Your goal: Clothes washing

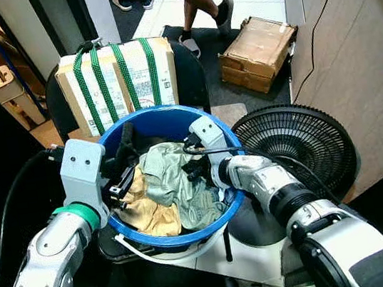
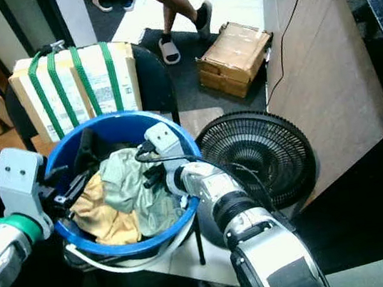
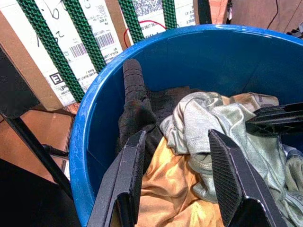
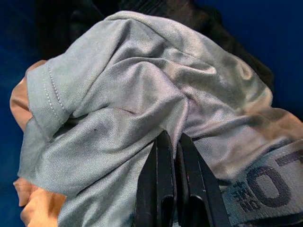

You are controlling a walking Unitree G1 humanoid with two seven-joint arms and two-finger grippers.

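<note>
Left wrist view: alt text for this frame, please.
The left gripper, fingers open, hovers over a blue tub of laundry: a grey-green garment, an orange cloth, a black garment. A strapped cardboard box stands behind.

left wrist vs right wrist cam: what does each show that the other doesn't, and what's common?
Left wrist view alone: the strapped cardboard box behind the blue tub, a black garment draped against the tub's inner wall, and the left end effector open above the orange cloth.

Right wrist view alone: a waistband with printed letters.

Both: the right end effector, the grey-green shirt, the orange cloth under it, the blue tub wall.
</note>
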